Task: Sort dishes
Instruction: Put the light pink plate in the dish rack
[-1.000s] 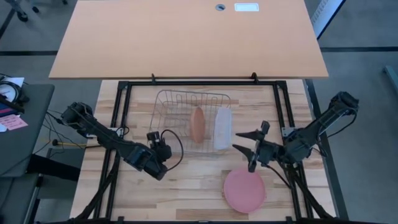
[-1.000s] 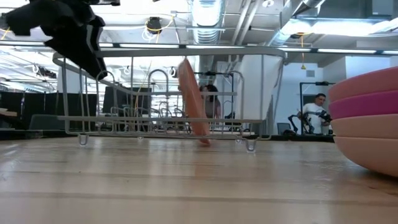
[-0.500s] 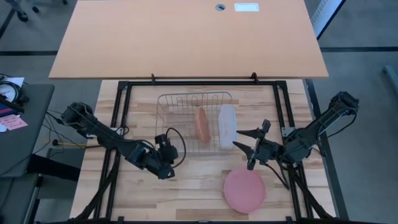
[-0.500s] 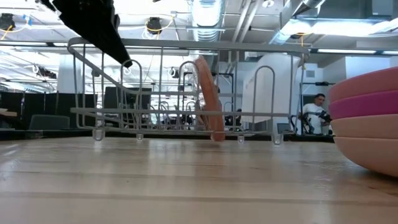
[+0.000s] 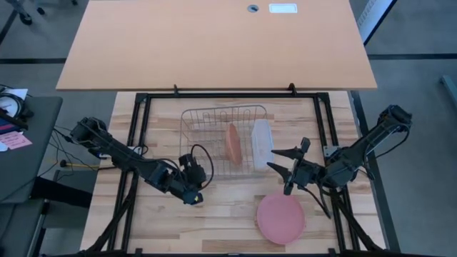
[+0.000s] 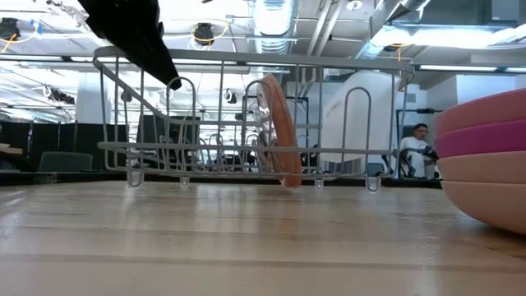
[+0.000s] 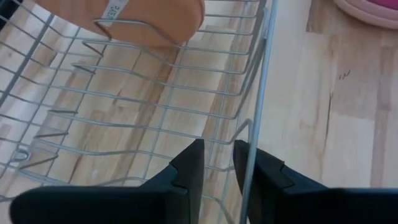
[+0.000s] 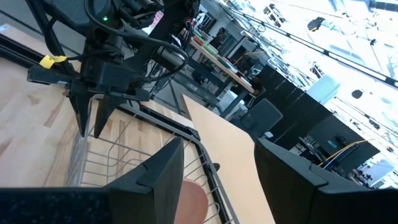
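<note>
A: What do the dishes look like, and where are they?

B: One salmon-orange plate stands on edge in the wire rack, leaning a little, roughly in the rack's middle. In the low view it shows as a thin tilted disc between the wires. The others make a stack of plates lying flat near the table's front edge, toward its right side. From above only the pink top plate shows. From table height the stack reads pale pink on top, a magenta one under it, then pale pink again.

A: Anything else in the rack?

B: A translucent tub, just beside the orange plate on the rack's right side.

A: And the left gripper?

B: At the rack's front-left corner. Its fingers stand narrow, with only a slim gap, and the rack's front rim wire passes just beside one finger. Whether they pinch the wire I cannot tell.

A: The right gripper?

B: Above the table between the rack's right side and the stack, fingers half open and holding nothing.
</note>
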